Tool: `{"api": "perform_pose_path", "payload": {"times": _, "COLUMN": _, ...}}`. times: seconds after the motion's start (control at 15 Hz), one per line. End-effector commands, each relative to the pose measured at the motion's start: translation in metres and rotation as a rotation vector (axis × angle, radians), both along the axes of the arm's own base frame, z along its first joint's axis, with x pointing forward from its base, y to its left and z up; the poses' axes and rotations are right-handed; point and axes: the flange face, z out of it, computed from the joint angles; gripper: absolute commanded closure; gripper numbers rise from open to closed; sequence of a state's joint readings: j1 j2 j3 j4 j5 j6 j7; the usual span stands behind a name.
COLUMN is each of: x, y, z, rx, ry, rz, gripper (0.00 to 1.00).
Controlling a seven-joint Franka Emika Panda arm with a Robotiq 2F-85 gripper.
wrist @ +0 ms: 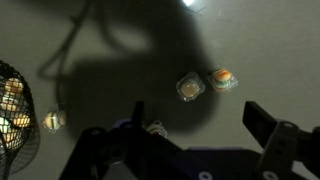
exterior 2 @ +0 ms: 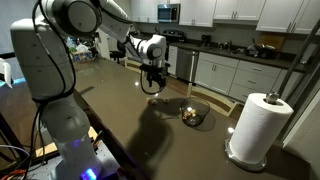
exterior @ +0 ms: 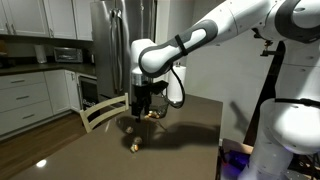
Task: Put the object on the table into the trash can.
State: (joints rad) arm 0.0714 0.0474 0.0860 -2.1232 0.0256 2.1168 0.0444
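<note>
The trash can is a low, dark, round mesh bin on the dark table, with tan lumps inside. It also shows at the left edge of the wrist view. My gripper is open and empty, hanging above the table. Below it lie two small wrapped objects, one clear and tan, one orange and green. Another small wrapped piece lies by one finger. A tan lump lies next to the bin. A tan lump shows on the table in an exterior view.
A white paper towel roll stands on the table beyond the bin. A chair back sits at the table's far edge. Kitchen cabinets and a fridge stand behind.
</note>
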Motion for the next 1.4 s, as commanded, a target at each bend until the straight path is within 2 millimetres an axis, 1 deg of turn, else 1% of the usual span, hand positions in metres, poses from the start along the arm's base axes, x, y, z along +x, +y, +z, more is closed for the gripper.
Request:
{"api": "perform_pose_path", "payload": {"times": 0.0, "x": 0.011, "y": -0.006, "z": -0.004, "rx": 0.011, "ry": -0.046, "rz": -0.023, "gripper": 0.0}}
{"api": "perform_pose_path", "payload": {"times": 0.27, "x": 0.027, "y": -0.012, "z": -0.011, "rx": 0.01, "ry": -0.17, "rz": -0.029, "gripper": 0.0}}
{"api": "perform_pose_path", "payload": {"times": 0.4, "x": 0.036, "y": -0.016, "z": -0.023, "rx": 0.017, "ry": -0.177, "rz": -0.043, "gripper": 0.0}}
{"api": "perform_pose_path", "payload": {"times": 0.73, "x": 0.051, "y": -0.03, "z": -0.072, "rx": 0.019, "ry": -0.105, "rz": -0.068, "gripper": 0.0}}
{"api": "perform_pose_path", "payload": {"times": 0.93, "x": 0.062, "y": -0.036, "z": -0.098, "rx": 0.012, "ry": -0.118, "rz": -0.047, "gripper": 0.0}}
{"api": "perform_pose_path", "payload": {"times": 1.07, "x": 0.07, "y": -0.032, "z": -0.105, "rx": 0.029, "ry": -0.171, "rz": -0.037, "gripper": 0.0}}
{"api": "perform_pose_path", "payload": {"times": 1.33, "x": 0.081, "y": -0.026, "z": -0.107, "rx": 0.031, "ry": -0.258, "rz": -0.023, "gripper": 0.0}}
